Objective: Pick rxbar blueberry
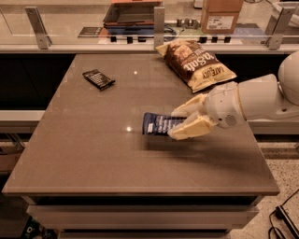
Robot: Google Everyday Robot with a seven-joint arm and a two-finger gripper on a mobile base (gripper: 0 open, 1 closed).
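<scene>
The rxbar blueberry (156, 124) is a flat dark blue wrapper with pale lettering. My gripper (178, 122) is shut on its right end, one cream finger (188, 106) above it and one (189, 129) below. The bar sticks out to the left and hangs a little above the grey-brown table (93, 149), with its shadow on the top beneath it. The white arm (261, 98) comes in from the right.
A small black bar wrapper (98, 78) lies at the table's back left. A large brown-and-tan chip bag (196, 63) lies at the back right. A glass rail with metal posts (159, 25) runs behind the table, with a cardboard box (221, 14) beyond it.
</scene>
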